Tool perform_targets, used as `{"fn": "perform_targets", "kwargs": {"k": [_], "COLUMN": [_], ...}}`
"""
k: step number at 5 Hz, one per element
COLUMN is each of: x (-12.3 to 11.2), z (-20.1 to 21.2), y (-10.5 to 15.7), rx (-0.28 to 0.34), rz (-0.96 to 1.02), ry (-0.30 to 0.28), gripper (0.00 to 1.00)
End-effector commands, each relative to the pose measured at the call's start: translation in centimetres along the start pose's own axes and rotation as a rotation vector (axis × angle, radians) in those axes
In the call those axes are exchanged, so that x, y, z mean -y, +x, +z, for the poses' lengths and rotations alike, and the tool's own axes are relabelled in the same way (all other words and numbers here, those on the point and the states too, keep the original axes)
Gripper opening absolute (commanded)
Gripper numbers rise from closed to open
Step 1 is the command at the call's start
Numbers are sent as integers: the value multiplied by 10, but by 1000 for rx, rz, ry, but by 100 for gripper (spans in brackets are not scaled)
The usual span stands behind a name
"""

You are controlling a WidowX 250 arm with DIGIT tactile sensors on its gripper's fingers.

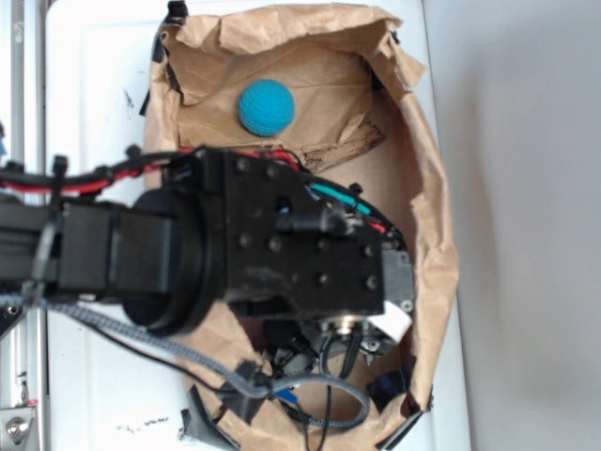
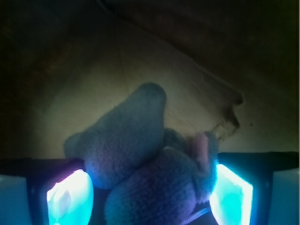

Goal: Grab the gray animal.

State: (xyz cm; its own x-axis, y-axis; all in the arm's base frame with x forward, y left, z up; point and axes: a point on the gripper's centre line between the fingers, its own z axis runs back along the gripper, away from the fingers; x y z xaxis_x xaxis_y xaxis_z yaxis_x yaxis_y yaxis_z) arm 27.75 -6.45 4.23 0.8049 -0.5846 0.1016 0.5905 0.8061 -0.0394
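Crumpled brown paper (image 1: 310,56) over white tabletop (image 1: 103,85)

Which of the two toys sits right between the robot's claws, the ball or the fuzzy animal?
The gray animal: it fills the gap between the glowing fingers. The teal ball lies apart, up the paper.

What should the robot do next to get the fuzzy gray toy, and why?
Probably squeeze shut. In the wrist view the gray animal already sits between the two glowing fingers of the end effector, with the right one at its side, so closing should grip it before lifting.
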Motion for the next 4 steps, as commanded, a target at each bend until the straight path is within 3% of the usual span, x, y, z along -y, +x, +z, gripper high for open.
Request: {"fn": "perform_targets", "kwargs": {"k": [1,2,3,4], "x": [5,-5,-21,-37], "z": [0,18,71,122], "y": [4,3,-7,-25], "rx": [31,63,104,61], "rz": [9,77,254,468], "ry": [43,89,97,177], "gripper": [0,0,0,0]}}
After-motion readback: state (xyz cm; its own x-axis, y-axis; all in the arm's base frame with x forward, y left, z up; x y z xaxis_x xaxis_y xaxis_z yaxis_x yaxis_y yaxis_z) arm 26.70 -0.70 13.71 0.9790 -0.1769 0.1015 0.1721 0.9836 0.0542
